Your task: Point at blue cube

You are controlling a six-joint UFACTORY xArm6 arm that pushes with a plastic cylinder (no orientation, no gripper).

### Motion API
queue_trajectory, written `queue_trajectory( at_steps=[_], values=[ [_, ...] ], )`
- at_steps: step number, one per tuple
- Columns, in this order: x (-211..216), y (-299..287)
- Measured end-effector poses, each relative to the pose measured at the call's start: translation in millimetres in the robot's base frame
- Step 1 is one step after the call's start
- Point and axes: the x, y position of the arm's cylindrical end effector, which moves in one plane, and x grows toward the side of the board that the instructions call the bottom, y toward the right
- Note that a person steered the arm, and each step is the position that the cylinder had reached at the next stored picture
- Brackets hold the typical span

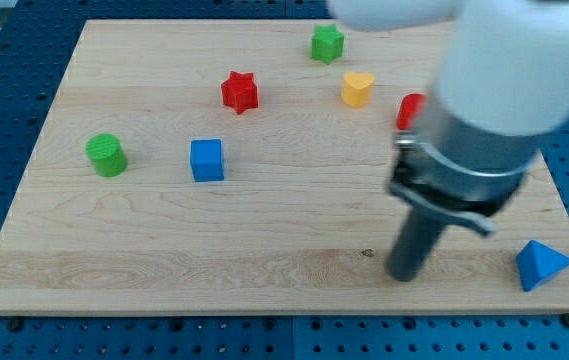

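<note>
Pale wood-grain board over a blue perforated surface. Blue cube, blue pyramid, green cylinder, green star, red star, yellow heart, red block partly hidden. Dark rod, dark tip, white-and-grey arm body.

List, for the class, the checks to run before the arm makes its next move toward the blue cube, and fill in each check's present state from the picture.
1. Blue cube in full view on the board: ok.
2. My tip visible: ok, near the view's bottom right.
3. My tip at the blue cube: not ok, it stands far off toward the view's right.
4. Straight path from my tip to the blue cube free of blocks: ok.
5. Neighbours apart from the blue cube: ok, green cylinder and red star do not touch it.
6. Red block behind the arm: cannot tell its shape.
</note>
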Motion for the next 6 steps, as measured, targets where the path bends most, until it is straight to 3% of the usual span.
queue_trajectory(
  at_steps=[2, 6],
  values=[
    [-25, -135],
    [-115, -226]
  ],
)
